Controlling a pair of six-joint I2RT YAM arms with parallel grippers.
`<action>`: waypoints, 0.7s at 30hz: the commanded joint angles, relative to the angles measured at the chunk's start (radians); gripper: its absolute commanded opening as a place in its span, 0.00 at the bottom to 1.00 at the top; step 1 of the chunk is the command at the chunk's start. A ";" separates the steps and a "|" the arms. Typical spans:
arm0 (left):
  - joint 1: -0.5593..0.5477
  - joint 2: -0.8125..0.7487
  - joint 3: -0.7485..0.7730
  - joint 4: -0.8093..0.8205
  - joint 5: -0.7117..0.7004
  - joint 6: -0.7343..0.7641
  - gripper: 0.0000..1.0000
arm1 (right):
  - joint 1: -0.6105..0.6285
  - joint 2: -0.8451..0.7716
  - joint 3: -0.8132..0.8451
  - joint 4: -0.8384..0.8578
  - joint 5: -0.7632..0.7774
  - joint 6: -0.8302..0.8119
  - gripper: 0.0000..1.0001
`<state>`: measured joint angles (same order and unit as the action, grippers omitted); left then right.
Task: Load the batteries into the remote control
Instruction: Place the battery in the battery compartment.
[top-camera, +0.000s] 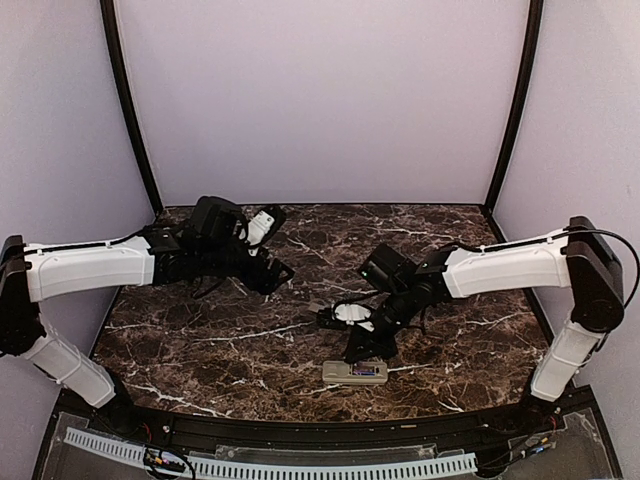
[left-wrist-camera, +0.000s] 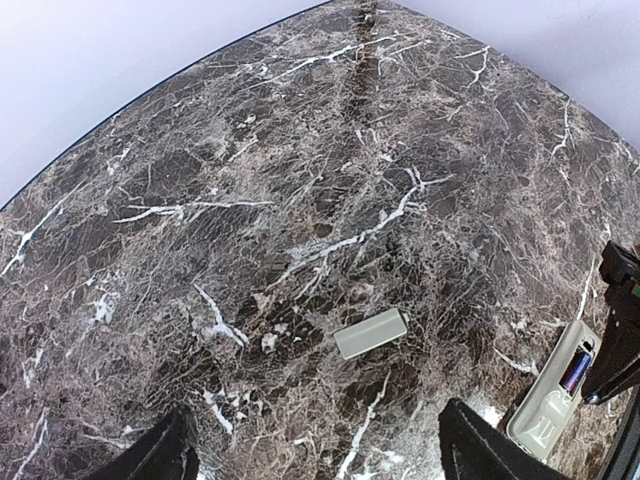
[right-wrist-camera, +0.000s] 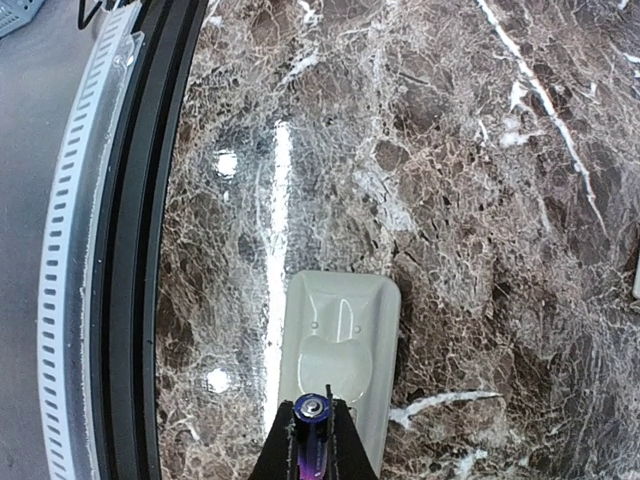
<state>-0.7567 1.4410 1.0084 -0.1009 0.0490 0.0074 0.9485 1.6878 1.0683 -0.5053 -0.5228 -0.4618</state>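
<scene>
The remote control (right-wrist-camera: 338, 330) lies grey-beige back up near the table's front edge (top-camera: 345, 372). My right gripper (right-wrist-camera: 313, 405) is shut on a blue-purple battery (right-wrist-camera: 314, 432), held end-on just over the remote's near end. From above, the right gripper (top-camera: 365, 350) hovers right over the remote. In the left wrist view the remote (left-wrist-camera: 545, 410) shows a blue battery (left-wrist-camera: 574, 370) at its open compartment beside the right fingers (left-wrist-camera: 612, 375); I cannot tell whether this is the held one. My left gripper (left-wrist-camera: 315, 420) stands open over bare marble, also seen from above (top-camera: 278, 272).
A small flat grey cover piece (left-wrist-camera: 370, 333) lies on the marble ahead of the left gripper. The table's black front rim and a white slotted rail (right-wrist-camera: 70, 260) run close to the remote. Lilac walls enclose the back and sides.
</scene>
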 joint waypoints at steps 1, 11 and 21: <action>-0.003 -0.006 -0.012 0.007 0.018 0.019 0.82 | 0.004 0.041 -0.014 0.038 0.012 -0.104 0.00; -0.002 0.024 -0.013 0.005 0.034 0.025 0.82 | 0.004 0.030 -0.051 0.021 0.065 -0.133 0.00; -0.003 0.036 -0.011 0.004 0.039 0.031 0.82 | 0.004 0.038 -0.061 0.011 0.096 -0.149 0.00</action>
<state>-0.7567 1.4792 1.0080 -0.0990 0.0719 0.0238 0.9485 1.7260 1.0237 -0.4942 -0.4564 -0.5938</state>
